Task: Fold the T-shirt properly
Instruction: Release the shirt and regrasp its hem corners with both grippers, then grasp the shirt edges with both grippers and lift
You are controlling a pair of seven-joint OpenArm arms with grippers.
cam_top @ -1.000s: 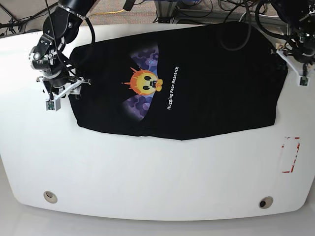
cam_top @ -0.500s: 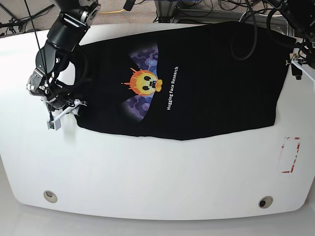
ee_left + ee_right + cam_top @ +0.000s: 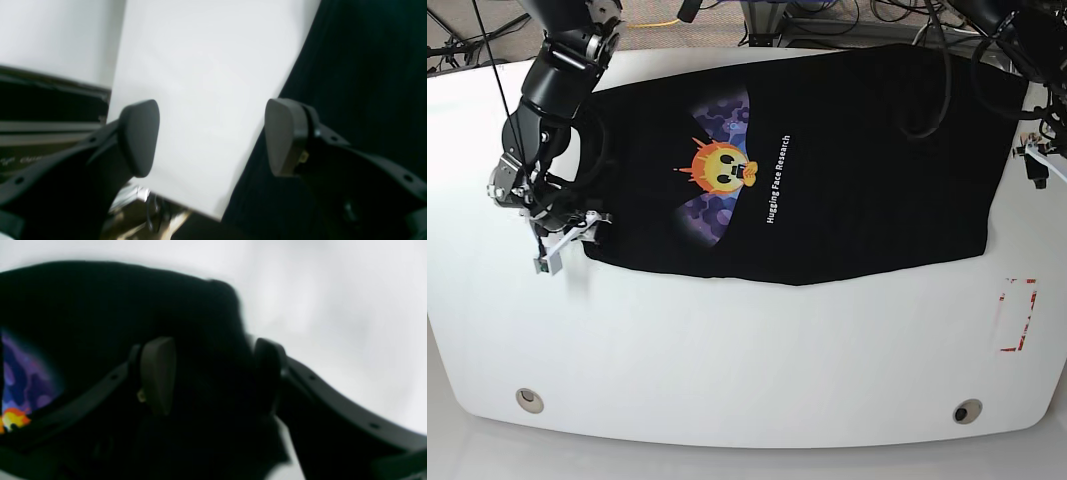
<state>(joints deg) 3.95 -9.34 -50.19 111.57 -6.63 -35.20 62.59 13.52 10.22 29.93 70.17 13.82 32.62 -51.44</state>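
Note:
The black T-shirt lies spread flat on the white table, its orange face print showing with white lettering beside it. My right gripper is at the shirt's lower-left corner. In the right wrist view it is open, and the black cloth lies between its fingers. My left gripper is at the shirt's right edge. In the left wrist view it is open over bare table, with one finger over the shirt's edge.
A red-marked rectangle is on the table at the right. Two round holes sit near the front edge. Cables and frames lie behind the table. The table's edge shows close to my left gripper.
My right gripper has moved down the shirt's left edge to its lower-left corner. My left gripper has shifted slightly outward and up at the shirt's right edge. The shirt has not moved.

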